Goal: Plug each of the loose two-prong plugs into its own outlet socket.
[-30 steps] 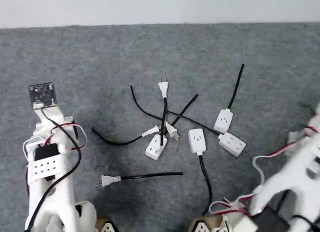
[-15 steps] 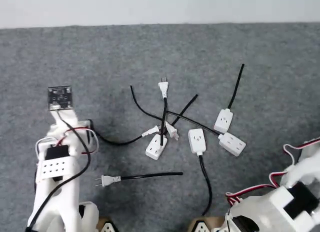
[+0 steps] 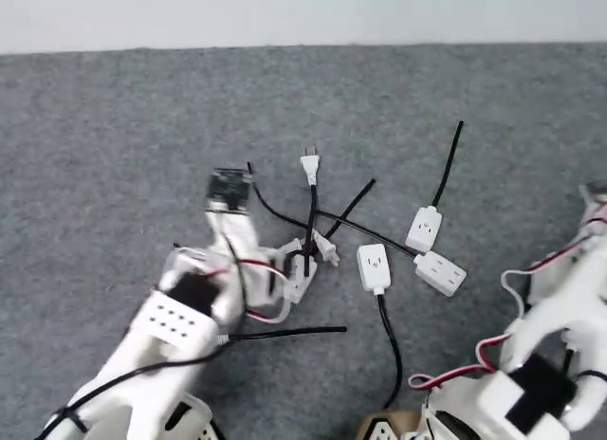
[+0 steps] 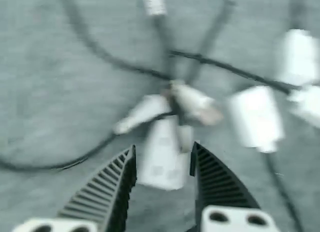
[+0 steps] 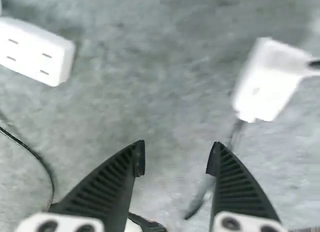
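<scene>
Plugs point(image 4: 142, 113): numbering four, white, trailing black cords point(image 3: 285, 333), lying on grey carpet point(image 3: 114, 127). Nearest, at lower centre of the left wrist view, left gripper point(image 4: 163, 151) standing part open, straddling a white socket block point(image 4: 161, 162); touching or not, impossible telling. Just beyond, crossing at mid-frame, two plugs; farther, at the top edge, a third plug point(image 4: 152, 2). Numbering four in the high view, sockets point(image 3: 374, 267): one at centre beside the left arm point(image 3: 180, 317), three at centre right. Gaping over carpet in its wrist view, right gripper point(image 5: 175, 153), facing two sockets in the upper corners.

Grey carpet-like table cover point(image 3: 114, 118); pale wall point(image 3: 303, 13) behind
</scene>
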`<state>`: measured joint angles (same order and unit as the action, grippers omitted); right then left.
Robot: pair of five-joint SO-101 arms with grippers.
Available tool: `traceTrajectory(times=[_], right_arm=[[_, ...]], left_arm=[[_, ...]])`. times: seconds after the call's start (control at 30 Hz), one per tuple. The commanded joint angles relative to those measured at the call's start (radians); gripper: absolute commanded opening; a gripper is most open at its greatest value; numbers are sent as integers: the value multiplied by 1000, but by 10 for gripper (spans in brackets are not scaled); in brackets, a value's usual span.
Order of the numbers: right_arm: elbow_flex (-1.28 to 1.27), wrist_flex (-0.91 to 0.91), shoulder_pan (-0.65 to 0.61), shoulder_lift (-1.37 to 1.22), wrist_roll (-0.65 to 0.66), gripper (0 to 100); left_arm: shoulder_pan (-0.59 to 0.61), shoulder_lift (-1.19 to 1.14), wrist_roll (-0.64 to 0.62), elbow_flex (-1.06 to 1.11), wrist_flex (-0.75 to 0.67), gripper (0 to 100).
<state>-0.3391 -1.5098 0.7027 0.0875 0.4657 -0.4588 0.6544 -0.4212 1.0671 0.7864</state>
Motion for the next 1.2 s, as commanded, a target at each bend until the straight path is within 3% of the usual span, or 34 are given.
traceTrajectory(times=[0.0, 0.13, 0.3, 0.5, 0.67, 0.8, 0.93, 1.17], right_arm=[[-95, 64, -93, 68, -87, 202], [-196, 128, -216, 84, -204, 202], [-273, 226, -323, 84, -341, 202], [-322, 311, -306, 76, -367, 202], [-347, 348, -292, 76, -368, 201], [-348, 352, -294, 76, -368, 201], [-348, 352, -294, 76, -368, 201], [-350, 348, -292, 74, -364, 201]], left_arm=[[-92, -2, -48, -70, -98, 171], [-170, -52, -146, -116, -143, 230], [-232, -316, -281, -263, -153, 295], [-232, -672, -345, -522, -135, 295], [-249, -895, -373, -717, -12, 295], [-250, -964, -374, -822, 109, 295], [-250, -977, -374, -835, 123, 293], [-250, -985, -370, -857, 123, 96]])
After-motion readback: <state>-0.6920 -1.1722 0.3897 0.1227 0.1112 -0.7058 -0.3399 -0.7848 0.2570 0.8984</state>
